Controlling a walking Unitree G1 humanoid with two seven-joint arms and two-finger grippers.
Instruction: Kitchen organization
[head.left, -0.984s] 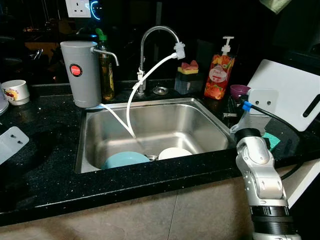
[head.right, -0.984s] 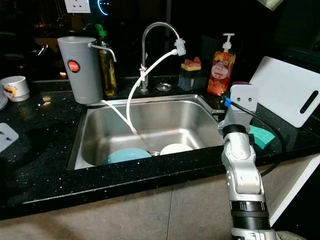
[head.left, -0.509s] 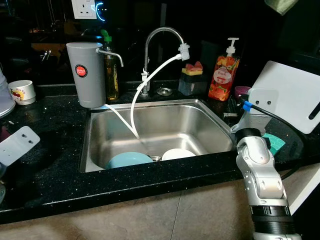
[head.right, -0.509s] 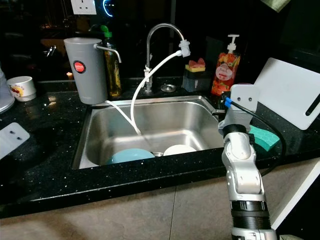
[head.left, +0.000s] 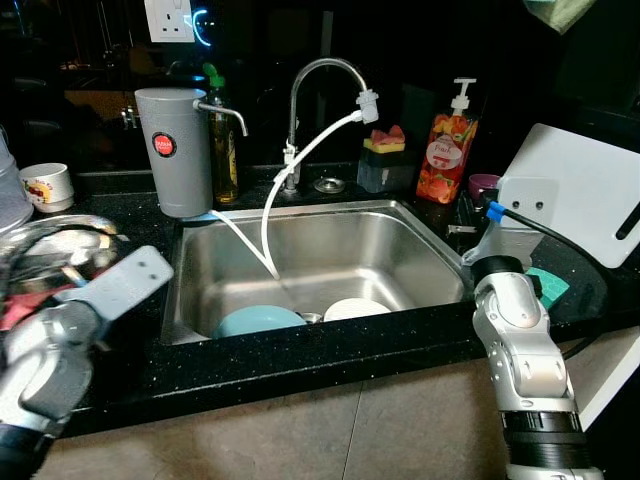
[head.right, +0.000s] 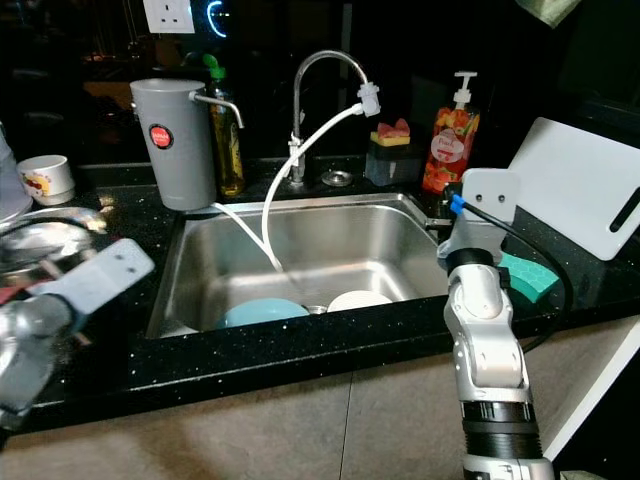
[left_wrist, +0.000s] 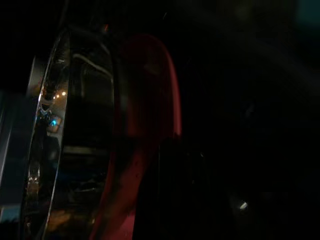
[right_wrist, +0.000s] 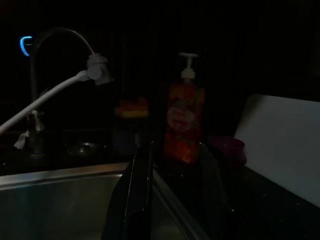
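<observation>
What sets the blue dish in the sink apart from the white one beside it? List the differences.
Colour: the blue dish is pale blue, the white dish plain white.
Size: the blue dish looks wider than the white dish.
Place: the blue dish lies to the robot's left of the drain, the white dish to its right.
Shared: both rest on the floor of the steel sink, partly hidden by the counter's front edge.

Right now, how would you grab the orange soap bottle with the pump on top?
I'd probably take the soap bottle around its wide body, below the thin white pump. It stands upright on the counter behind the sink's back right corner. Its front side faces the right gripper, whose fingers are open and already aimed at it, so come straight in from there.
</observation>
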